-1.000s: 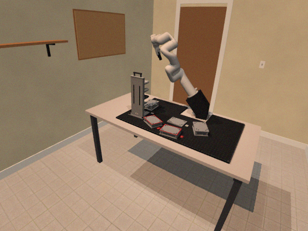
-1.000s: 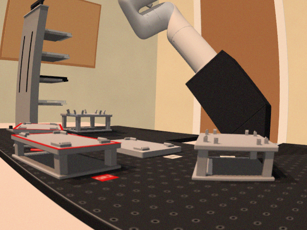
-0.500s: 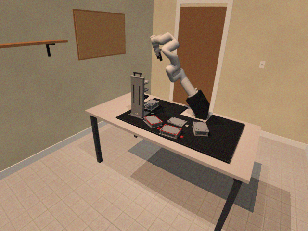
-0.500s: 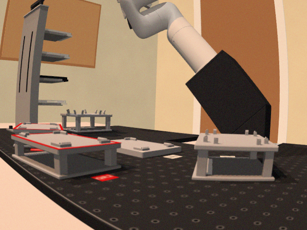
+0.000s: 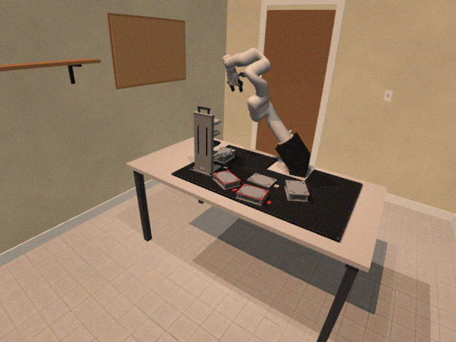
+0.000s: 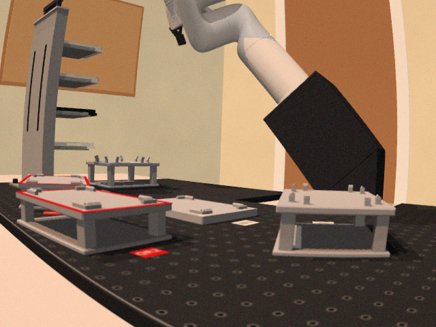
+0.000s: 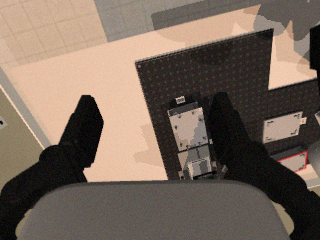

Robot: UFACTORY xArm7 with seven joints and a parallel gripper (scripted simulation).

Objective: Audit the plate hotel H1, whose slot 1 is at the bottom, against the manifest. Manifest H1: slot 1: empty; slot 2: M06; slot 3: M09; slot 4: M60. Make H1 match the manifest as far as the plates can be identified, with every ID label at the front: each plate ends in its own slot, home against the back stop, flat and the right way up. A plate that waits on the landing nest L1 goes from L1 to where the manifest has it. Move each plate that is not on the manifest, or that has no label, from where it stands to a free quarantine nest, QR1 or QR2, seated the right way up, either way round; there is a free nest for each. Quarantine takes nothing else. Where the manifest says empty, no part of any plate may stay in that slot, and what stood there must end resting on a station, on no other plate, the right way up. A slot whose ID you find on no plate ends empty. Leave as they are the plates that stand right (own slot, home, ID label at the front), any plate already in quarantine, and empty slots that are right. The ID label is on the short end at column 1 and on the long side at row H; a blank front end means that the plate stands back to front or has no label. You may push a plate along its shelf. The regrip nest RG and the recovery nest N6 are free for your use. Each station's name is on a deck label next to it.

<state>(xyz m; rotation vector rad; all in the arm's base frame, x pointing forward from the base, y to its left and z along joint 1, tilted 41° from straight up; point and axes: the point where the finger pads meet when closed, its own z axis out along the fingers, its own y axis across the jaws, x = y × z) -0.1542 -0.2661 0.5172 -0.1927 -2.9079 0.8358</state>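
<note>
Grey metal forms the plate hotel [image 5: 203, 141], a tall slab tower with two dark vertical slots in its side and a black handle on top; it stands at the left end of a black perforated mat [image 5: 331, 209] that lies on the pale surface [image 5: 363, 241]. Four shelves jut from the hotel: three carry nothing that can be made out, while one black plate [image 6: 78, 112] lies on the second shelf from the bottom. No label on that plate can be read. Five grey nests stand on the mat to the right of the hotel: two with red-edged tops [image 6: 92, 202] [image 6: 52, 180], one low flat nest [image 6: 211, 210], one raised nest on four legs [image 6: 334, 206] farthest from the hotel, and one small legged nest [image 6: 122, 167] just beside the hotel's shelves. All five have rectangular tops with small corner tabs or pins, and none bears a plate. A red deck label [image 6: 148, 251] lies just in front of the nearer red-edged nest and a white one [image 6: 244, 222] beside the flat nest; the writing on both is too blurred to read. One white arm rises from a black slanted base [image 5: 294, 154] behind the mat. Its end effector [image 5: 235, 87] hangs high above the hotel, its two black fingers spread fully apart with nothing between them.
</note>
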